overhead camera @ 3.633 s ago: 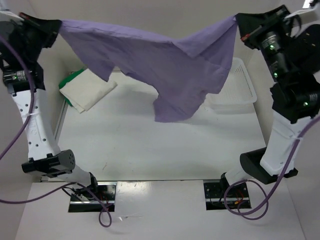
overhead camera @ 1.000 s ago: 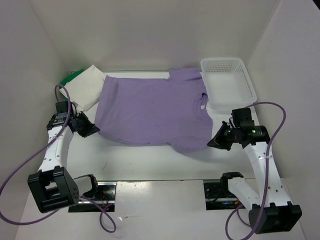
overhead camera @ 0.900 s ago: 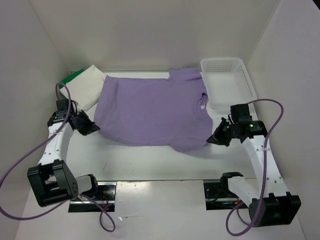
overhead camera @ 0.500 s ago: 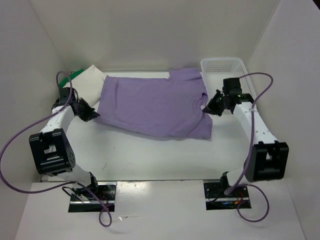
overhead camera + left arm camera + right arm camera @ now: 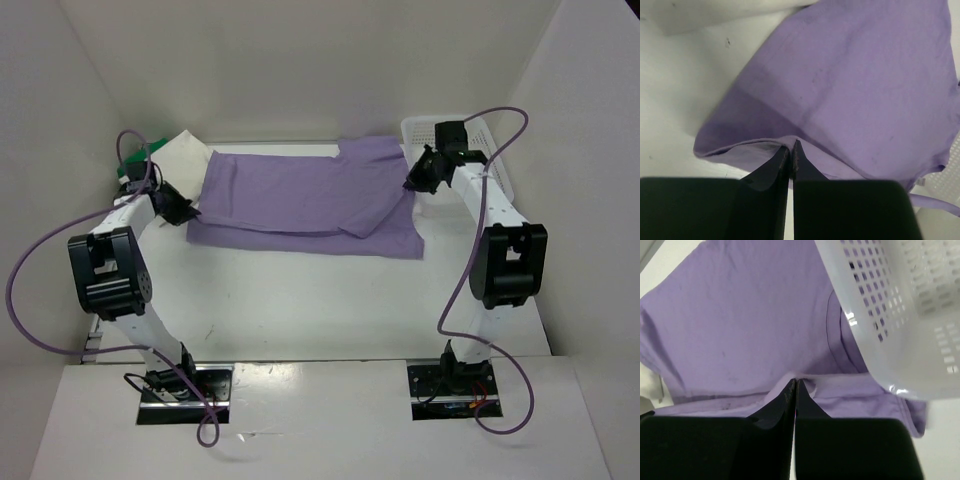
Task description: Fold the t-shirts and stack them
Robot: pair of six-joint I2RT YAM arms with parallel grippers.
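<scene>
Top view: the purple shirt (image 5: 300, 200) lay between the left gripper (image 5: 185, 210) and right gripper (image 5: 412, 182), each pinched shut on an edge, its near side partly doubled over; both should probably travel level and release together so the edges match. Left wrist: the jaws met on the cloth's edge, the shirt (image 5: 855, 85) spreading ahead. Right wrist: clamped likewise, with the collar just ahead beside the basket (image 5: 900, 315), so the long axis ran gripper to gripper, collar rightward

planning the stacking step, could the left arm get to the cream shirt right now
Probably not yet: the left gripper is shut on the purple shirt. The cream shirt lies uncovered just beside it.
</scene>
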